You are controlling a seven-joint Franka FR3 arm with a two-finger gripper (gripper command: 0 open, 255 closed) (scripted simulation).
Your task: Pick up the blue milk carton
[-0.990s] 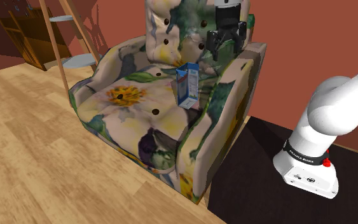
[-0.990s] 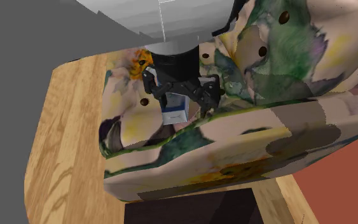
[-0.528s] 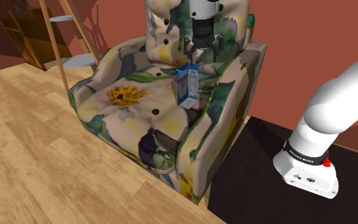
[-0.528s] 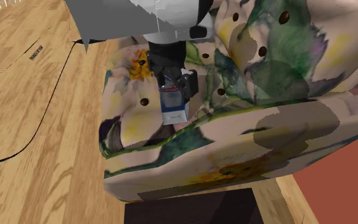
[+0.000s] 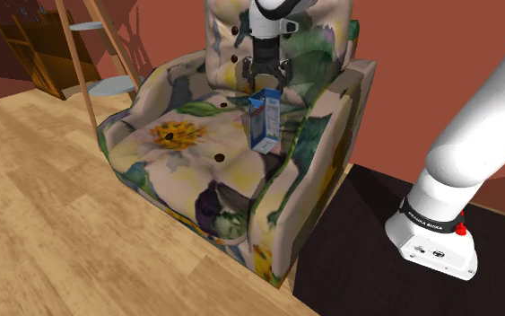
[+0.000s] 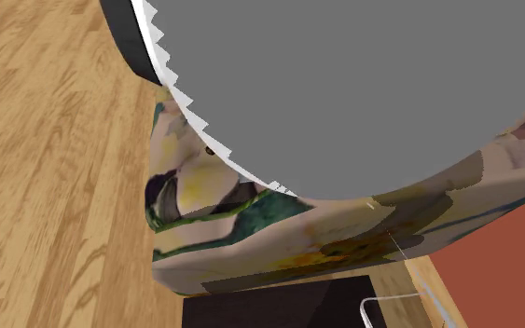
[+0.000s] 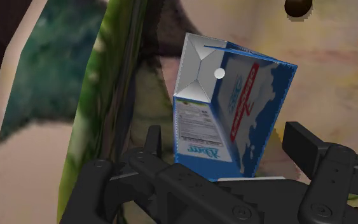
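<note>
The blue and white milk carton [image 5: 265, 121] stands upright on the seat of a flower-patterned armchair [image 5: 178, 153], close to the armrest on the shoulder view's right. My gripper [image 5: 269, 83] hangs just above the carton's top, in front of the chair's backrest, pointing down. In the wrist view the carton [image 7: 231, 121] lies between the two black fingers [image 7: 151, 145], which stand apart on either side of it. My gripper [image 7: 228, 156] is open and holds nothing. A grey part of the arm [image 6: 363, 84] hides the carton in the second exterior view.
The padded armrest [image 5: 317, 135] rises right beside the carton, and the backrest [image 5: 232, 40] stands behind it. A wooden ladder shelf [image 5: 80, 63] is at the shoulder view's left on the plank floor. My stand [image 5: 434, 235] sits on a dark mat [image 5: 367, 260].
My gripper has moved toward the shoulder view's left and come down over the carton, turning as it went. The arm now blocks most of the second exterior view. The carton stayed put.
</note>
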